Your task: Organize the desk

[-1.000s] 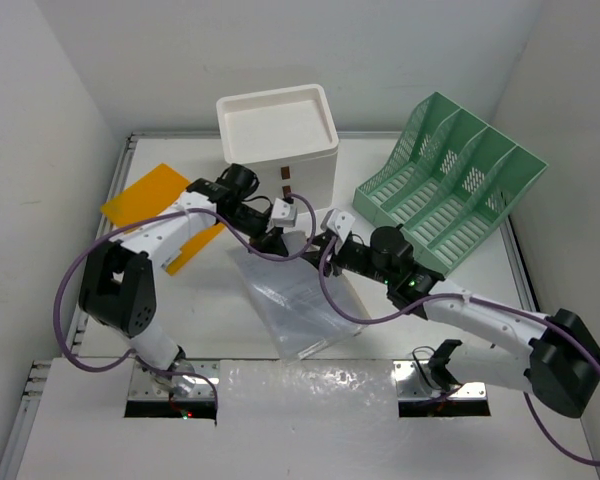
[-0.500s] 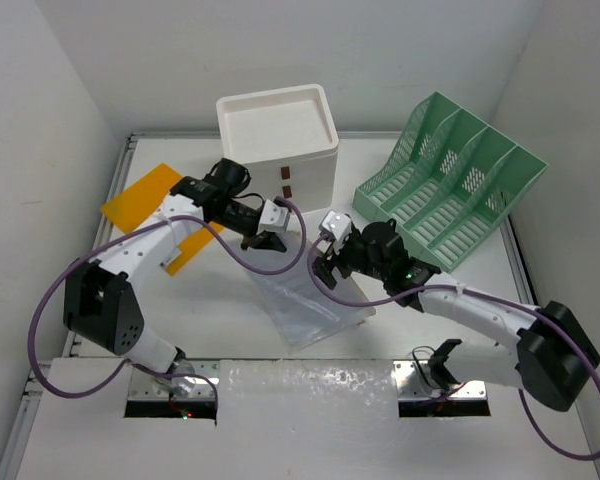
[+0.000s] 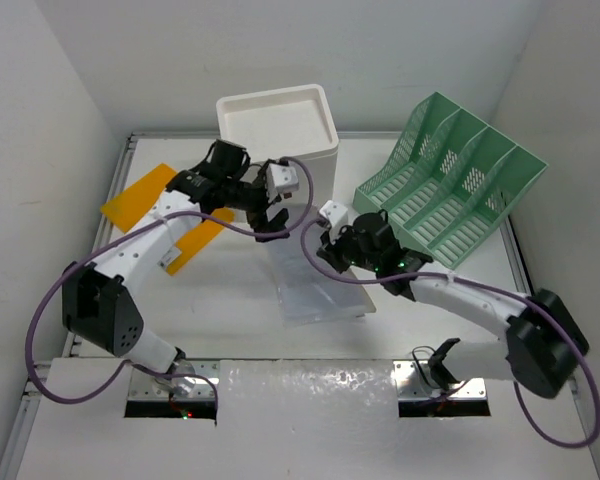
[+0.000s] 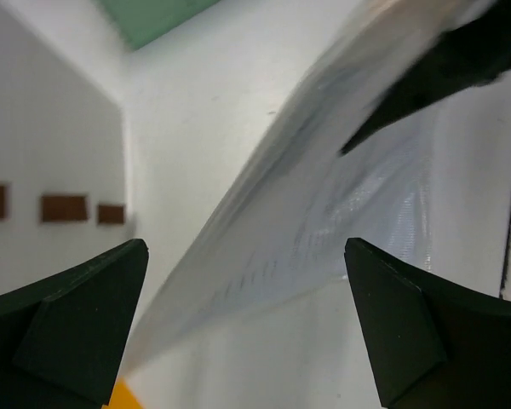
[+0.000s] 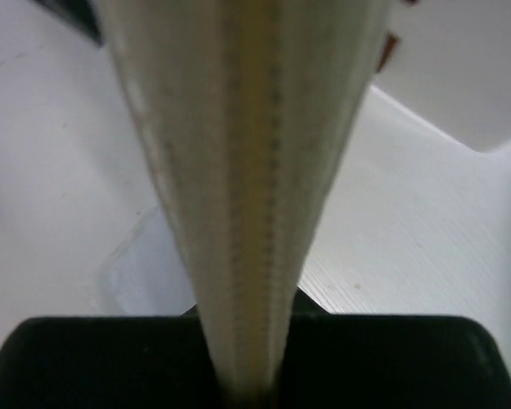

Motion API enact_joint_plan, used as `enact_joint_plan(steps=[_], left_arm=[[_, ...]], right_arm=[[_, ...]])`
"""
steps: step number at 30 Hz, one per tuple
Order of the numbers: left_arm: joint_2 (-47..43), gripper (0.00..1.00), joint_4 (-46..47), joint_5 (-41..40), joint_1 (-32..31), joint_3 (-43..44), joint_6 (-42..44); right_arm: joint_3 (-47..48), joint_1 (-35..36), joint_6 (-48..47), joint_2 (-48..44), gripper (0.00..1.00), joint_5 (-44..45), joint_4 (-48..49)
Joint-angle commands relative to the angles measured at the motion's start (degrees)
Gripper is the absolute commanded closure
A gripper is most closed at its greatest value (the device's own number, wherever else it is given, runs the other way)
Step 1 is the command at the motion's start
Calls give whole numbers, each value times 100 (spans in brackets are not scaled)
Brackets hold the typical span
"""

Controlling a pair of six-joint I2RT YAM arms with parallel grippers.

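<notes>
Clear plastic sleeve (image 3: 315,290) glossy and smooth; desk (image 3: 220,310) matt white; file rack (image 3: 445,175) green plastic mesh

The left arm (image 3: 145,245), toward 9 o'clock, and the right arm (image 3: 460,295), toward 4 o'clock, share white link shells and bulky black joint housings. A purple cable (image 3: 32,340) loops loosely along each. A white camera block (image 3: 283,178) sits at each wrist. The left hand (image 4: 247,324) has matte black, wedge-shaped fingers (image 4: 68,324); the right hand (image 5: 243,375) is black too.

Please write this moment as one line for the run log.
left gripper: open | right gripper: shut on clear plastic sleeve | sleeve: one edge raised above desk
</notes>
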Motion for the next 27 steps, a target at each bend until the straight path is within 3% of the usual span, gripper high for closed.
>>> enact_joint_plan(steps=[1,5,9,13,16,18,21,23,24,25,27], left_arm=[[-550,0,716,-1417,56,478,-1603],[-963,1,741,-1671,241,751,-2193],[-1429,1,1243,-2612,346,532,-2712],[-1412,1,1295,-3280,390,480,-3029],[-1412,0,1340,-3570,417,374,-3135],[-1421,0,1349,-3746,434,339,-3179],[-1438,0,1401,-3887,478,268,-3179],[-1447,0,1402,-3949,487,207,-3162],[-1447,0,1402,-3966,496,163,-3135],[-1447,1,1402,-3975,505,137,-3118],[-1438,0,1419,-4010,513,58,-3074]], right_arm=[[241,-12,340,-1016,100,1045,-166],[513,-4,560,-1816,100,1739,-1087],[978,-4,850,-2528,100,2468,-1713],[1445,5,1009,-3021,100,4133,-1960],[1577,5,695,-3127,100,5130,-1584],[1560,5,361,-2987,100,6140,-952],[1490,5,-1342,-2470,100,7582,601],[1183,5,-2273,-2075,100,8129,2646],[1051,5,-3270,-1960,100,8200,3515],[885,-4,-3706,-1819,100,8253,5046],[918,-4,-4977,-1327,100,8341,6207]])
